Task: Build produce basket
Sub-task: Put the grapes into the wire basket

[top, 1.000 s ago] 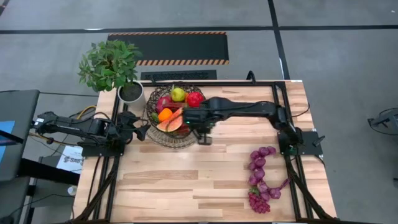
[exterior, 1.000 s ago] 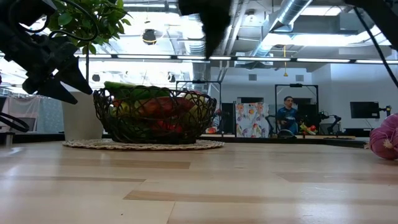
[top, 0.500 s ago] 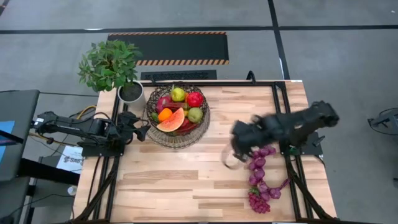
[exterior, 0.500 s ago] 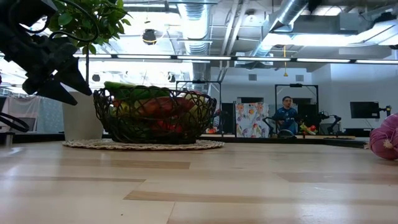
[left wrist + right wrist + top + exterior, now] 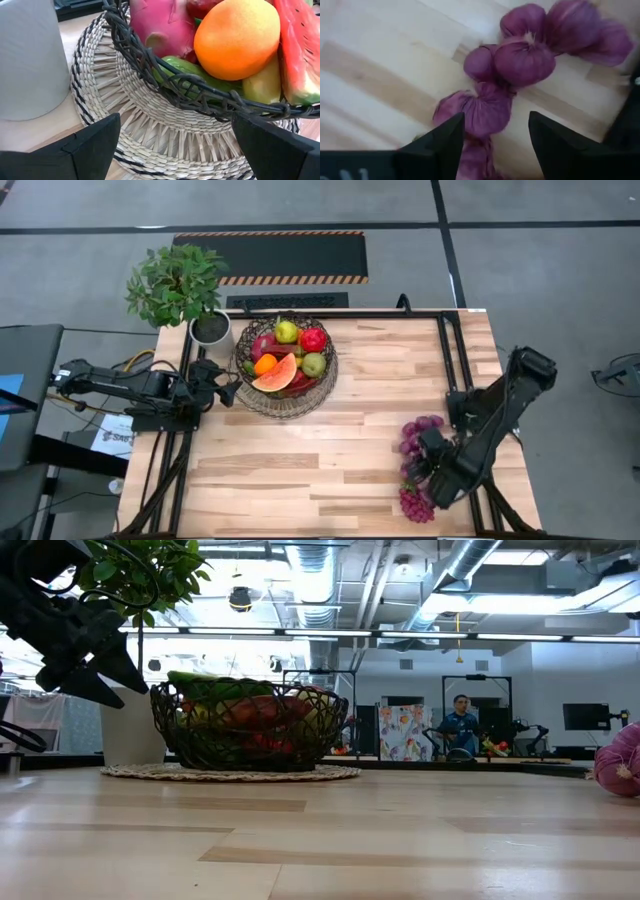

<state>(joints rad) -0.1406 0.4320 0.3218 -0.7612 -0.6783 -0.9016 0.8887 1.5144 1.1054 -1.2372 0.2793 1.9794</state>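
The dark wire basket [image 5: 243, 366] stands on a pale woven mat [image 5: 270, 406] at the far left of the table. In it lie a watermelon slice [image 5: 276, 374], an orange [image 5: 264, 363], a pear [image 5: 287, 331], a red fruit [image 5: 313, 338] and a pink dragon fruit [image 5: 165, 22]. A string of purple onions [image 5: 412, 442] lies on the wood near the right front. My right gripper [image 5: 425, 470] hangs part open just above the onions. My left gripper [image 5: 228, 387] waits open beside the basket's left wall [image 5: 150, 70].
A white pot [image 5: 210, 330] with a leafy green plant [image 5: 175, 283] stands just left of the basket, close to my left gripper. Bare wood stretches across the table's middle and front [image 5: 300, 470]. In the low view a person [image 5: 461, 725] shows far back in the room.
My right gripper has swung away from the basket toward the table's right and near edge, sinking and rolling at the wrist, and now hangs over the onions. The fruit in the basket, partly covered by the arm before, now shows in full.
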